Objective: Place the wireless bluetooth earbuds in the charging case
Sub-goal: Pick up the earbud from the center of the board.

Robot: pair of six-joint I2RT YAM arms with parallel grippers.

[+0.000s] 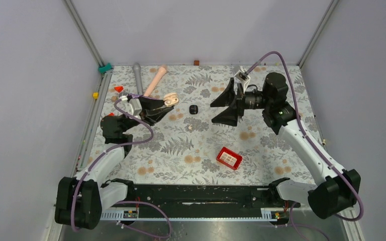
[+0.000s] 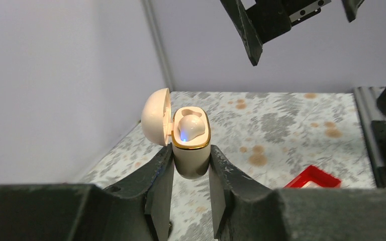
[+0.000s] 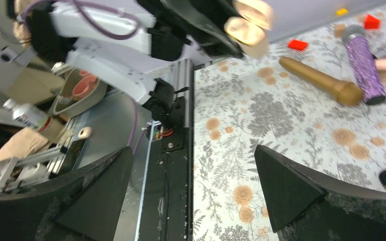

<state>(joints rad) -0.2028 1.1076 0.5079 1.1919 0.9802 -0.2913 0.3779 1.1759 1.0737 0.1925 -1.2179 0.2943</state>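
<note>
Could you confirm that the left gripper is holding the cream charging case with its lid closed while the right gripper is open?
Not quite: the lid is open, hinged aside, as the left wrist view shows. The left gripper does hold the charging case, and the right gripper is open.

Open case (image 2: 191, 149) with earbud (image 2: 187, 128) in left pincer (image 2: 191, 159)
</note>
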